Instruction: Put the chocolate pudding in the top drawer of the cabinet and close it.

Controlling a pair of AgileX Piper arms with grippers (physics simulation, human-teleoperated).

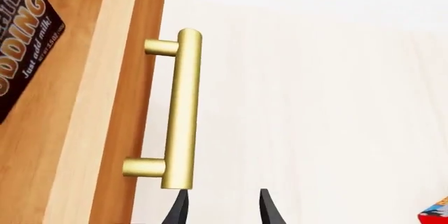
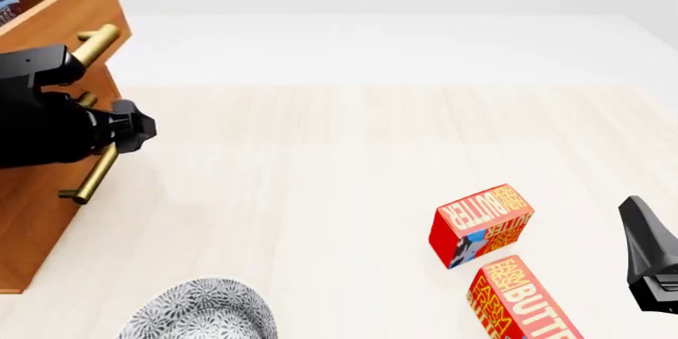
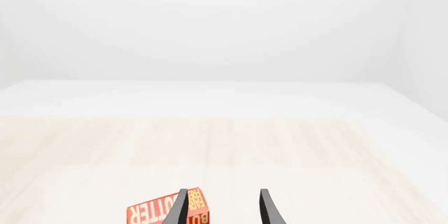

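The pudding box already lies inside the open top drawer of the cabinet, so only the closing is left. The left gripper sits just beside the drawer's brass handle, fingers spread and holding nothing, one tip close under the bar's end. A push landing off the handle could slide past it or skew the drawer. Well away from the cabinet, near two butter boxes, the right gripper hangs open and empty.
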